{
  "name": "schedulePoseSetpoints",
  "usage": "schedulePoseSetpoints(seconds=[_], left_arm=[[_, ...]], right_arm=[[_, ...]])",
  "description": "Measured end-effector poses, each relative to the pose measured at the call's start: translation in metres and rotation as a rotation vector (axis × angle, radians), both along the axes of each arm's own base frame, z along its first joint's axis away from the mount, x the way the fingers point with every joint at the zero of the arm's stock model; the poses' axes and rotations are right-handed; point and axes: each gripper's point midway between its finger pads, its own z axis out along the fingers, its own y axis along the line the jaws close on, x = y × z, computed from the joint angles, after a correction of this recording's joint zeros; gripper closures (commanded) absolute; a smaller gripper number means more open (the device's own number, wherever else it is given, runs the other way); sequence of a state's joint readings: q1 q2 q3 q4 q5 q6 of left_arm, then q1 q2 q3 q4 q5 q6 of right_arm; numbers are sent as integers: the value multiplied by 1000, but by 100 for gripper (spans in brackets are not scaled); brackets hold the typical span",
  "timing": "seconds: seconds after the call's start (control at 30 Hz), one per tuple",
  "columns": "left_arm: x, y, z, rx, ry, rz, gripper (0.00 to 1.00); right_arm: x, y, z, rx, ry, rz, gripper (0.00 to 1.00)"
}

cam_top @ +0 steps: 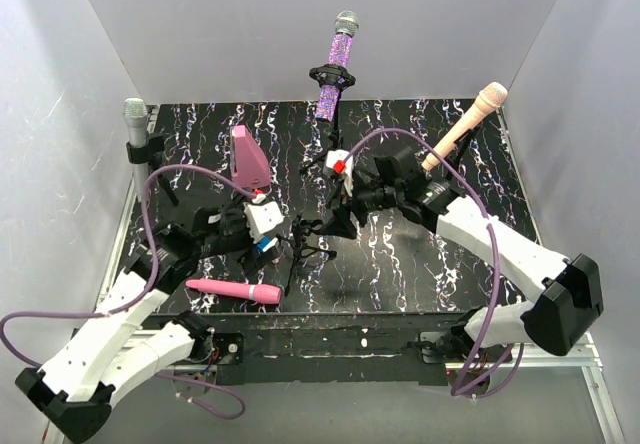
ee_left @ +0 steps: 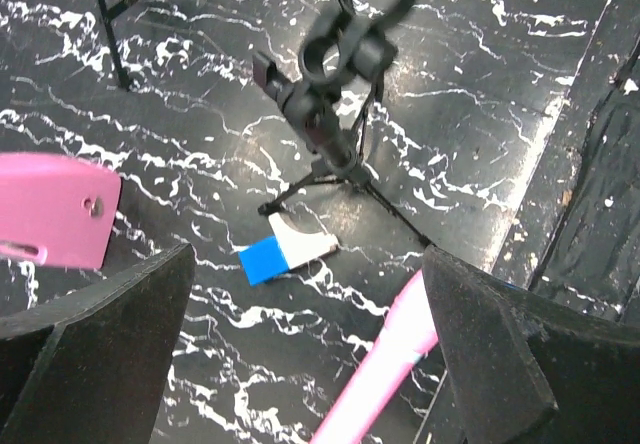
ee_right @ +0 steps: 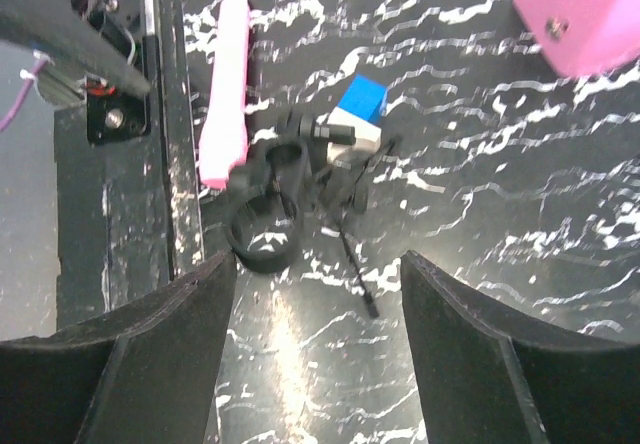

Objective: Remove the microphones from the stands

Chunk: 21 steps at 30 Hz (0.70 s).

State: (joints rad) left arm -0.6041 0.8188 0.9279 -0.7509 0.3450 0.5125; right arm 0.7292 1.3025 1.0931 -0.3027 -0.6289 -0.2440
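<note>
A pink microphone (cam_top: 235, 290) lies flat on the table near the front edge, out of any stand; it also shows in the left wrist view (ee_left: 385, 359) and in the right wrist view (ee_right: 225, 84). A small black tripod stand (cam_top: 305, 242) stands beside it with its clip (ee_left: 340, 59) empty; the clip ring also shows in the right wrist view (ee_right: 265, 229). My left gripper (cam_top: 283, 238) (ee_left: 308, 284) is open and empty, just left of the stand. My right gripper (cam_top: 330, 222) (ee_right: 318, 264) is open and empty, just right of it.
A purple glitter microphone (cam_top: 336, 64) sits in a stand at the back. A silver one (cam_top: 137, 124) stands far left and a beige one (cam_top: 462, 129) at the right. A pink wedge (cam_top: 250, 159) and a blue-and-white block (ee_left: 285, 252) lie near the stand.
</note>
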Motion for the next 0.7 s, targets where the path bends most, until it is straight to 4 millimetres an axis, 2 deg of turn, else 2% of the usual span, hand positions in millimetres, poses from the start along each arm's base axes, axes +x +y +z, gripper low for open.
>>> schedulePoseSetpoints(seconds=[0.13,0.27,0.37,0.47,0.6,0.7], left_arm=[[-12,15,2,1,5,51,2],[-18,25,0,-20,4,101,2],[-20,33,-5,-27,2,137,2],[-20,41,-7,-31,-1,177,2],[-18,47,-4,-51,0,215,2],[-16,48,-3,-63,6,232,2]], right_arm=[[5,19,28,15,-37,12,25],[-5,26,37,8,-40,30,25],[-14,32,34,-37,-14,47,26],[-14,43,24,-104,1,44,31],[-12,57,2,-194,3,33,42],[-11,56,-14,-260,-4,20,53]])
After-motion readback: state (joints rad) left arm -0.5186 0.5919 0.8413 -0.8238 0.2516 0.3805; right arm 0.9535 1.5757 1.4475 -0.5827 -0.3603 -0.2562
